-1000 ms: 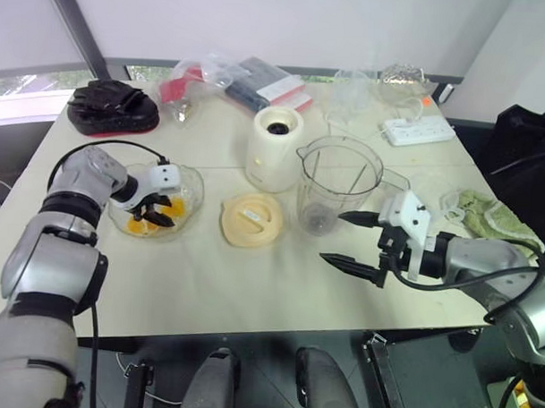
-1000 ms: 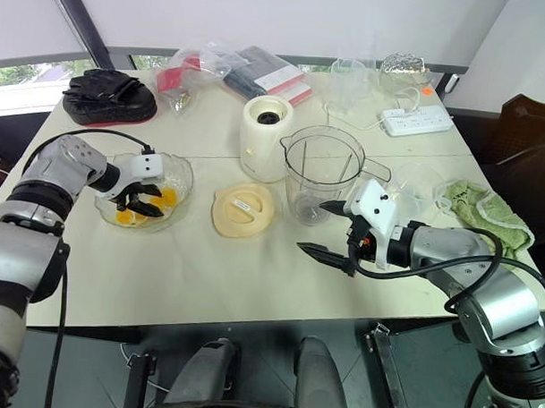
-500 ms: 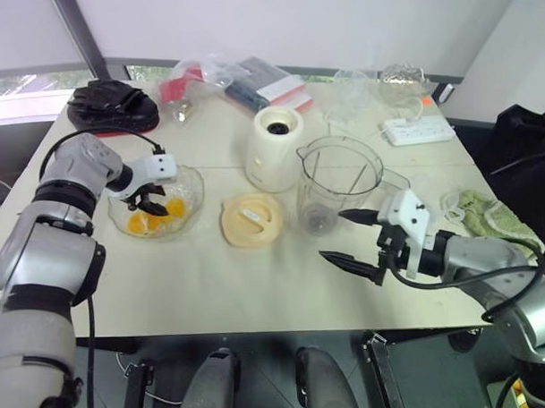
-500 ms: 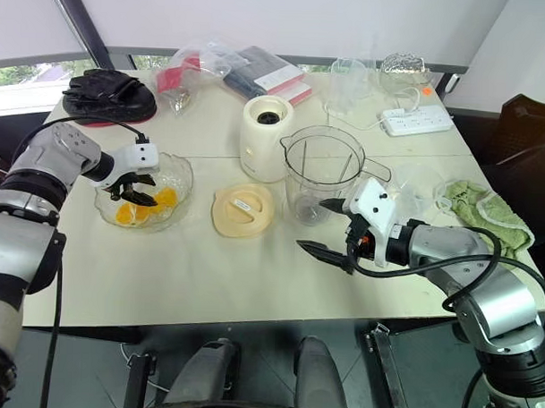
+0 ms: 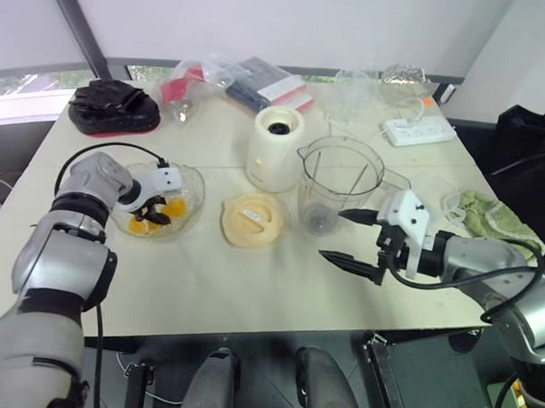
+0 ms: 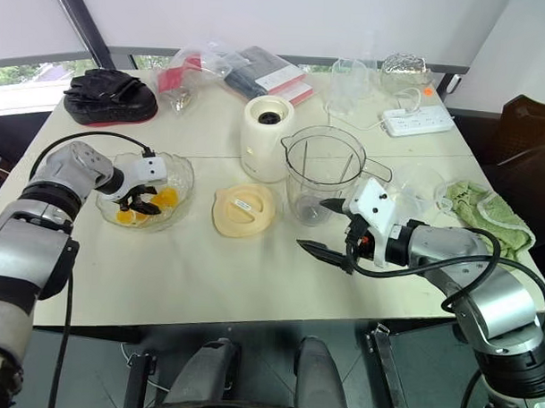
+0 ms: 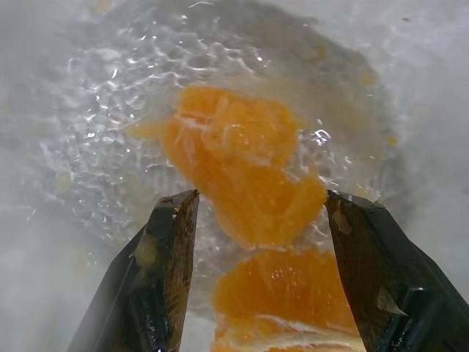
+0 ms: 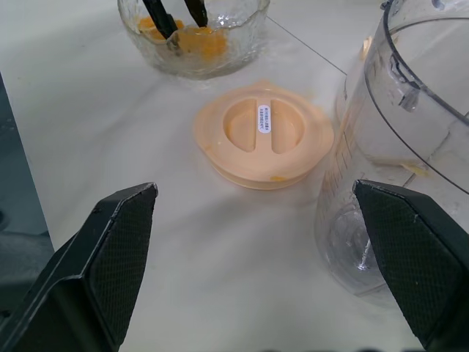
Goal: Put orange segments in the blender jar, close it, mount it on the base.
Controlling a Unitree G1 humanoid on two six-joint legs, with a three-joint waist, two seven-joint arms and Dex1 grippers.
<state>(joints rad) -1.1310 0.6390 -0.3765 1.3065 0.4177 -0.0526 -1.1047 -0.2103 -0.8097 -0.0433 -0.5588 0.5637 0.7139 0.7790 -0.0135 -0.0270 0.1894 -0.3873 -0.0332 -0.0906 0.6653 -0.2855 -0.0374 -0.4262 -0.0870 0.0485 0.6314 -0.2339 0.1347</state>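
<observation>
Orange segments point(image 7: 249, 176) lay glossy and bright in a crinkled clear bowl point(image 5: 191, 185) near the table's left side. The left gripper point(image 5: 153, 211) reached down into the bowl, its fingers point(image 7: 165, 257) partly spread on either side of one segment; whether they pressed it could not be told. The jar point(image 5: 338, 184) stood upright and uncapped at mid-table, clear, ribbed, with a dark blade at its bottom. The base point(image 5: 274, 149) stood just beside it, cream-white with a dark socket on top. The lid point(image 5: 251, 219), flat and cream-yellow, lay between bowl and jar. The right gripper point(image 5: 351, 237) hovered wide open and empty in front of the jar.

The table point(image 5: 252, 284) was pale cream. Along its far edge lay a black glove point(image 5: 113, 105), plastic bags point(image 5: 205, 76), a white power strip point(image 5: 418, 130) and a green cloth point(image 5: 491, 219) at the right. Behind it stood a grey wall.
</observation>
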